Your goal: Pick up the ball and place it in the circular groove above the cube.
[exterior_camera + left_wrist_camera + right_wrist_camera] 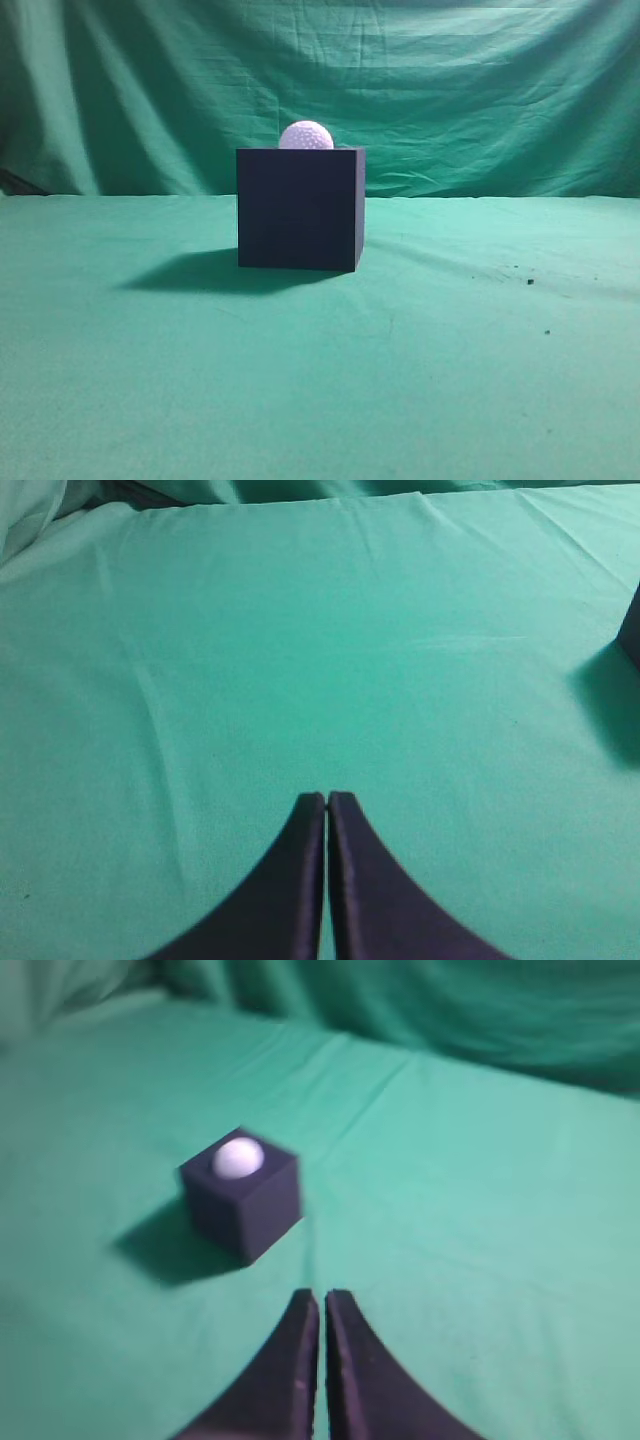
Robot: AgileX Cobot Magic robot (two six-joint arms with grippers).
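One ball (306, 135) sits on top of the cube (300, 208), centre frame, on green cloth (320, 380) | left wrist: left gripper (327, 800) pinched closed, empty, bottom centre; cube's edge at right border | right wrist: right gripper (321, 1302) closed, empty, bottom centre; blurred ball (238, 1157) on cube (245, 1198) left of centre.

- A staged test set-up of the lab or studio kind is suggested, not a home or a shop.
- The table (320, 400) is covered edge to edge with plain green cloth (300, 660), creased in places.
- A backdrop (450, 90) of the same green fabric is hung behind it, draped in folds, so the room beyond is hidden.
- No furniture or household goods are shown; a few dark specks (529, 282) are seen on the cloth.
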